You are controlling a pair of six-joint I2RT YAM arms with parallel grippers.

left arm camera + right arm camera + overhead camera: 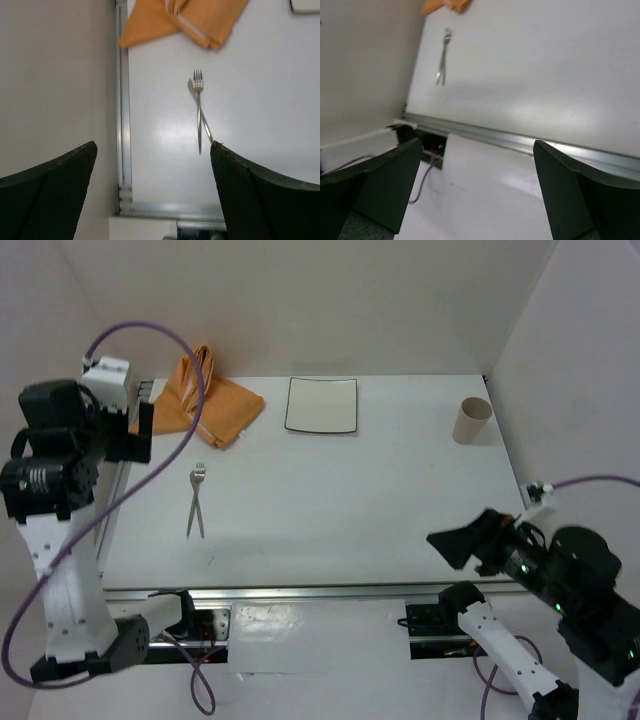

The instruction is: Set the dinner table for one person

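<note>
The dinner table (400, 500) is a large white top with silver rails. A silver fork (197, 500) lies at its left, crossed over a second silver utensil. They also show in the left wrist view (198, 107) and small in the right wrist view (442, 57). An orange cloth (205, 400) lies crumpled at the back left. A white square black-rimmed plate (322, 405) sits at the back middle and a tan cup (472, 421) at the back right. My left gripper (143, 430) hangs open and empty above the table's left edge. My right gripper (455, 545) is open and empty over the near right edge.
The left rail (122, 125) and the near rail (520, 142) bound the table. Beige walls enclose the back and both sides. Purple cables loop from both arms. The arm bases and their mounts sit below the near rail.
</note>
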